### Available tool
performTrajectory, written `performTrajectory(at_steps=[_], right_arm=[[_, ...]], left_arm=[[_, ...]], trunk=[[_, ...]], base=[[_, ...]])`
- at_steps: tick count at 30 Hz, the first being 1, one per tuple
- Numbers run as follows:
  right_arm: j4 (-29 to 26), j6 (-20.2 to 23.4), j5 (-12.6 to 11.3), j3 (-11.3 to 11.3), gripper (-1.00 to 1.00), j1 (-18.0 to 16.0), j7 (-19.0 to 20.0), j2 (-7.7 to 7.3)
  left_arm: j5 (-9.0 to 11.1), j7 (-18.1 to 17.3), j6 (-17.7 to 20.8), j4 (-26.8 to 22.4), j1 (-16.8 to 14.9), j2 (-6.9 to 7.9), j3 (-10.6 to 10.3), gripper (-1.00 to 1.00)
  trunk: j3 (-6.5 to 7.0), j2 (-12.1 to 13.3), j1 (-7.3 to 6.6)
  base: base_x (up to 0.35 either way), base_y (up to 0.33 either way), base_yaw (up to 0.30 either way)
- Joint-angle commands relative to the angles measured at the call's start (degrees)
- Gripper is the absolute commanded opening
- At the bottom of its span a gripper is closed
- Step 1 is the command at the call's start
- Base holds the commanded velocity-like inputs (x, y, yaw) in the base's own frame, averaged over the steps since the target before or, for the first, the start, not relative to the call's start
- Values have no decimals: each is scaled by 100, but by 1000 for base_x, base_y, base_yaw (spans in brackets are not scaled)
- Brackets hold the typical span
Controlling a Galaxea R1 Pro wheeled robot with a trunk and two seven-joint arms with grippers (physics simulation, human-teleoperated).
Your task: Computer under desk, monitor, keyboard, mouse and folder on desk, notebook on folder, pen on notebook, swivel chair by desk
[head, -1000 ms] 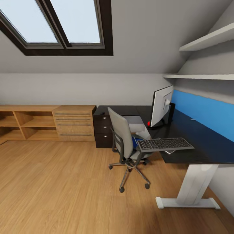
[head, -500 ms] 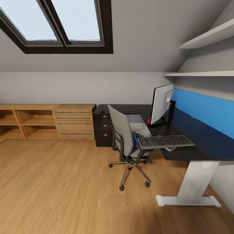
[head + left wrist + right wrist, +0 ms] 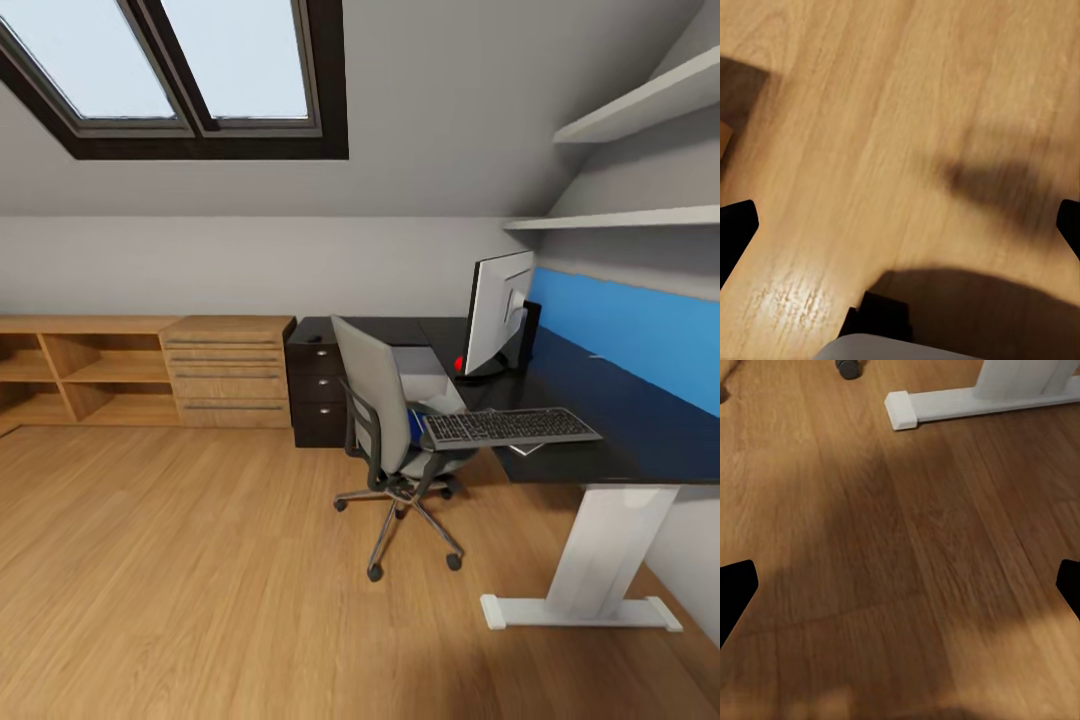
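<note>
The black desk (image 3: 620,420) runs along the right wall under a blue back panel. The monitor (image 3: 497,310) stands on it near the corner. The keyboard (image 3: 508,427) lies at the desk's front edge, one end jutting over the swivel chair (image 3: 380,410). A sliver of the blue folder (image 3: 416,427) shows on the seat. The grey computer (image 3: 425,375) sits under the desk behind the chair. A small dark lump, perhaps the mouse (image 3: 314,339), rests on the drawer unit. The left gripper (image 3: 900,225) and right gripper (image 3: 900,585) both hang open over bare floor.
A light wooden drawer chest (image 3: 228,372) and low open shelves (image 3: 80,370) line the back wall. Wall shelves (image 3: 620,218) hang above the desk. The desk's white foot (image 3: 967,397) and a chair caster (image 3: 849,367) lie ahead of the right gripper. Wooden floor (image 3: 180,560) stretches left of the chair.
The whole head view has shifted slightly, so the camera has sunk a little lower. No object has moved.
</note>
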Motion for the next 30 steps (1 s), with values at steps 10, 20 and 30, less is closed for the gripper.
performTrajectory(at_steps=[10,20,30], right_arm=[[-146,-28,-15,-8,100,-3,20,7],[-1163,453,3,-9,100,-283,9,43],[-567,1471,-4,-9,100,-2027,-12,44]], left_arm=[[72,-10,94,-407,0,-61,22,100],[77,4,1757,-1829,-83,-94,20,100],[73,18,2412,-2196,-961,-149,20,100]], trunk=[[-185,-405,220],[-364,-806,439],[-544,-1207,659]], base=[[0,0,0],[0,0,0],[0,0,0]])
